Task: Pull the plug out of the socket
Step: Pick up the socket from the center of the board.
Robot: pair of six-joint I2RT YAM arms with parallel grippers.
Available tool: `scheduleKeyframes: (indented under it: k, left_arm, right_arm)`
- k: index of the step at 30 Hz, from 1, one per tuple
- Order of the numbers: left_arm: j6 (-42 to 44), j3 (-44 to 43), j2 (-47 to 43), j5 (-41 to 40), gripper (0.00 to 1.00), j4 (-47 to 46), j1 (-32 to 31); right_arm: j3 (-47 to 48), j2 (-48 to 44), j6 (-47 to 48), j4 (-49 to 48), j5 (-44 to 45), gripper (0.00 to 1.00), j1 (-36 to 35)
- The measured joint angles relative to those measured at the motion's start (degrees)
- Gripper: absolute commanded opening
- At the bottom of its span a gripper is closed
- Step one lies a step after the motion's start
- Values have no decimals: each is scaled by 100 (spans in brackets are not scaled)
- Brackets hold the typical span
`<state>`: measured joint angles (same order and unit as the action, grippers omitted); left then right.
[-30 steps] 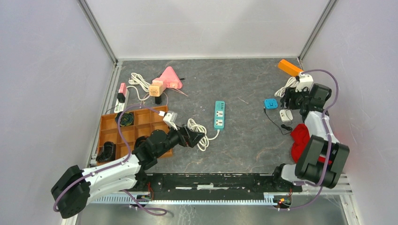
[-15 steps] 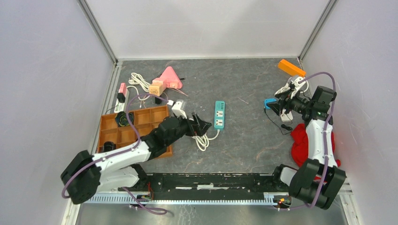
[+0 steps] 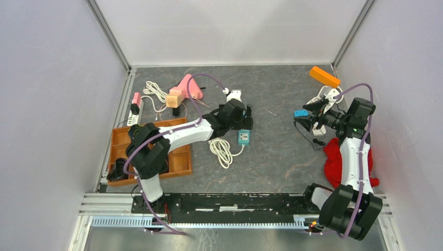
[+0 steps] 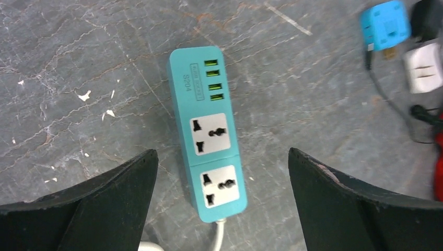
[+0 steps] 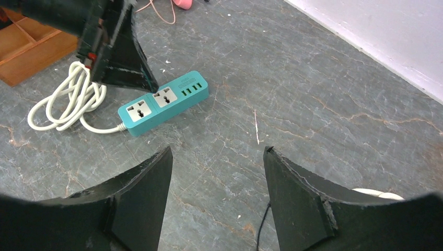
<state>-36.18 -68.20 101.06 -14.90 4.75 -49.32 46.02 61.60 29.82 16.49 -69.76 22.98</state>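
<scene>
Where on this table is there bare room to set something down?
Bare table lies between the strip and the blue adapter, running back to the wall between the pink piece and the orange block, and forward between the cable coil and the red cloth. Crowded: the far-left corner, the tray, the right edge.

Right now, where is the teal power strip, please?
In the top view, the teal power strip lies mid-table beneath the left end effector, its coiled white cord just left of it.

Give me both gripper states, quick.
Left gripper: open, holding nothing.
Right gripper: open, holding nothing.
</scene>
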Motion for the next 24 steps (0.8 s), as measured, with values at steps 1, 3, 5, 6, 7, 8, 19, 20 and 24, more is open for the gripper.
scheduleKeyframes:
  k: [1,3,5,6,7,8,19,20,24]
  left_arm:
    - [48,-103,131,-15,100,83,-7]
    - [162,-382,446,-125,100,378,-44]
    - [234,-614,664,-256,100,638,-105]
    - [249,-743,793,-330,100,745,-149]
    - [264,-839,885,-369,100,815,-188]
    - [304,-968,992,-433,100,938,-243]
    - [431,-1351,1329,-769,100,1460,-527]
    - [428,-1351,1329,-802,100,1480,-531]
    - [428,-1224,1268,-901,100,1394,-546]
  right_arm:
    - [0,17,15,7,-7,71,2]
    - [0,79,83,48,-24,71,0]
    - [0,144,157,111,-31,71,2]
    - [0,170,186,149,-31,71,0]
    - [0,190,223,175,-33,71,0]
    - [0,201,260,208,-33,71,2]
    - [0,409,518,330,-278,70,0]
    - [0,470,540,365,-282,70,0]
    - [0,678,643,490,-280,70,0]
